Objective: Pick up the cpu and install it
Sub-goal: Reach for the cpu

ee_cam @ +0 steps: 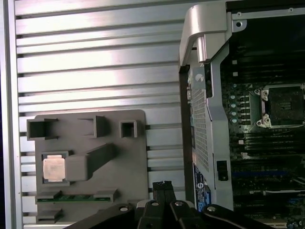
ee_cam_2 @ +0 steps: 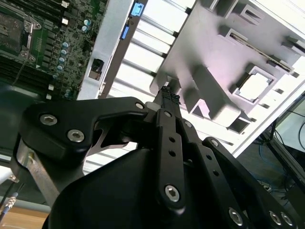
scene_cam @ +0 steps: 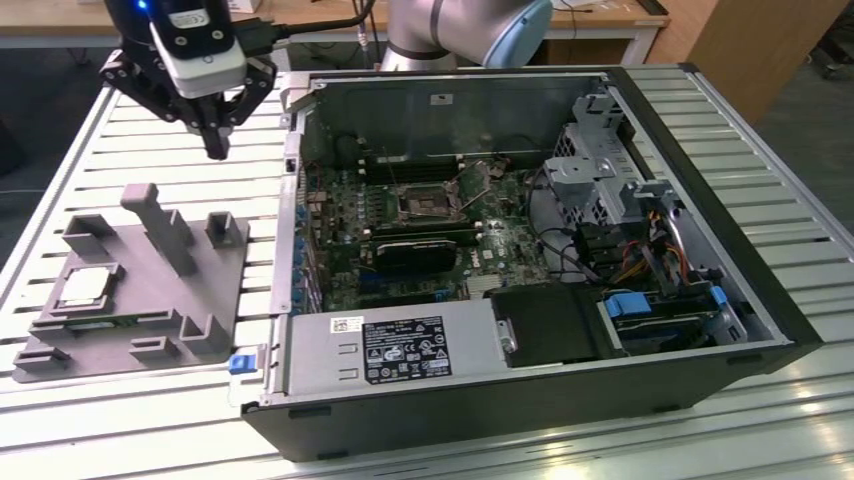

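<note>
Claw (scene_cam: 214,150) closed, empty; cpu (scene_cam: 83,288) recessed in grey fixture (scene_cam: 150,305)

Bare slats of the table (scene_cam: 80,150) lie open along its far edge. They also lie open in the strip between the grey fixture block (scene_cam: 127,325) and the computer case's side wall (scene_cam: 286,215), where the gripper (scene_cam: 215,150) hangs, fingertips together. On the block, a tall post (scene_cam: 163,228) and a shorter stub (scene_cam: 227,232) stand near the cpu (scene_cam: 87,287), whose recess is open from above. Inside the case, the socket (scene_cam: 423,205) is reachable from above, hemmed by drive cage (scene_cam: 594,150), cables (scene_cam: 641,250) and power supply (scene_cam: 387,350).
</note>
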`<act>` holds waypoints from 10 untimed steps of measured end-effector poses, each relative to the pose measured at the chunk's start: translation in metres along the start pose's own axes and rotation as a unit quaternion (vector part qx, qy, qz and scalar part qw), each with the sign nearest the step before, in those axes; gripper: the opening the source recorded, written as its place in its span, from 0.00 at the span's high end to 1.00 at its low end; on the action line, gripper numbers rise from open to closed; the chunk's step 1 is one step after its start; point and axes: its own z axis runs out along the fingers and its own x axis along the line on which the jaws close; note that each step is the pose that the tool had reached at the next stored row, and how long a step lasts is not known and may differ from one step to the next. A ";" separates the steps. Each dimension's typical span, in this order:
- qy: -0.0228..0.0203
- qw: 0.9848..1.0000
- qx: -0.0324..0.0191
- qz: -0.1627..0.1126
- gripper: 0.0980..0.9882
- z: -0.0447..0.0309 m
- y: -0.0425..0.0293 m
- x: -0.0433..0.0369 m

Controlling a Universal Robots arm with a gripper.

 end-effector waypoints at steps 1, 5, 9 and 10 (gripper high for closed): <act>0.000 1.000 0.000 0.000 0.99 0.0001 0.0000 0.0003; 0.001 1.000 0.000 0.000 0.99 0.0008 -0.0002 0.0020; 0.002 1.000 0.000 0.000 0.99 0.0014 -0.0004 0.0042; 0.002 1.000 0.000 0.000 0.99 0.0015 -0.0004 0.0047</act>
